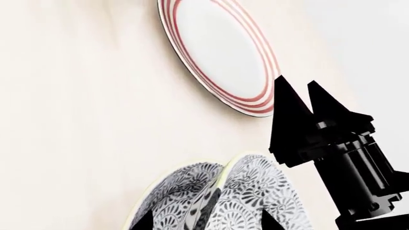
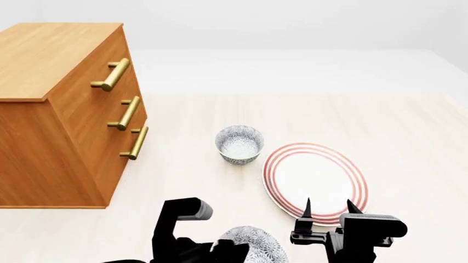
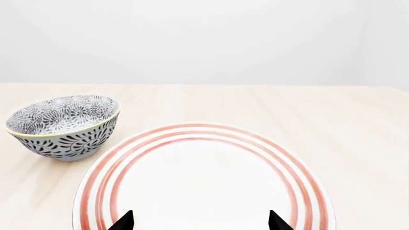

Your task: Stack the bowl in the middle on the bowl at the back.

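Pale matt wood table [image 2: 409, 126], warm wood dresser [image 2: 51, 109], brass-look handles [image 2: 111, 75]

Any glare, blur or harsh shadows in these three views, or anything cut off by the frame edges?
Head view: flat, even light, sharp, only a faint shadow by the dresser; the near bowl is cut by the bottom edge. Left wrist view: sharp but tilted, the plate clipped at the frame's edge. Right wrist view: crisp, no glare, only the right gripper tips showing.
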Motion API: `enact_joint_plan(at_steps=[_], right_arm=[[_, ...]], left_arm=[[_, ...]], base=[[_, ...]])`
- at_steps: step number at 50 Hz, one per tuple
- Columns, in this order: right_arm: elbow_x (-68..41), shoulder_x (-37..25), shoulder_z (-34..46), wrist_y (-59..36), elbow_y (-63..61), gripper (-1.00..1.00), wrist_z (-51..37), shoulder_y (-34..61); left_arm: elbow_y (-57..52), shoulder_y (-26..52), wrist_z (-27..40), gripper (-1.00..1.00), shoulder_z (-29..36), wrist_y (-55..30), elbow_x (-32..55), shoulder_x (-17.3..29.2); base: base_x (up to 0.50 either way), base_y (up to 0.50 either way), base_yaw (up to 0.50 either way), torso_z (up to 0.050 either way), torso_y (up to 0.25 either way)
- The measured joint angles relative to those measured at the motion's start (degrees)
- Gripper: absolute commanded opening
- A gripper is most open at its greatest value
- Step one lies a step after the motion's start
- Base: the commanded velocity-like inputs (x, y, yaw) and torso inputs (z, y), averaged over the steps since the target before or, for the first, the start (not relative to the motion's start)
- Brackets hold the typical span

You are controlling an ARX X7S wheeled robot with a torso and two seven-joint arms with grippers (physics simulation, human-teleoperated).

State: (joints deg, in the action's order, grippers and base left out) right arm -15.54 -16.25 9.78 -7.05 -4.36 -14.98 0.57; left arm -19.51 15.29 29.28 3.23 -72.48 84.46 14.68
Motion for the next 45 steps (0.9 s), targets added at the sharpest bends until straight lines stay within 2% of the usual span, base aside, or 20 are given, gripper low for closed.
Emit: enact_joint_plan(at_steps=[18,45], right_arm=[[-0.3,-0.2,0.3,0.1,0.2,1.00,-0.2,0.1],[-0.7,-0.6,0.7,0.2,0.3,1.00,-0.6,0.2]], left_arm=[[-5.2,-1.3,1.7,1.00,-0.4,1.1,1.1,1.5],[-19.8,-3.4,1.3,1.00,-8.5,6.6,8.5,5.7]], base=[[0.00,0.00,0.00,0.000,0.000],[0.00,0.00,0.00,0.000,0.000]])
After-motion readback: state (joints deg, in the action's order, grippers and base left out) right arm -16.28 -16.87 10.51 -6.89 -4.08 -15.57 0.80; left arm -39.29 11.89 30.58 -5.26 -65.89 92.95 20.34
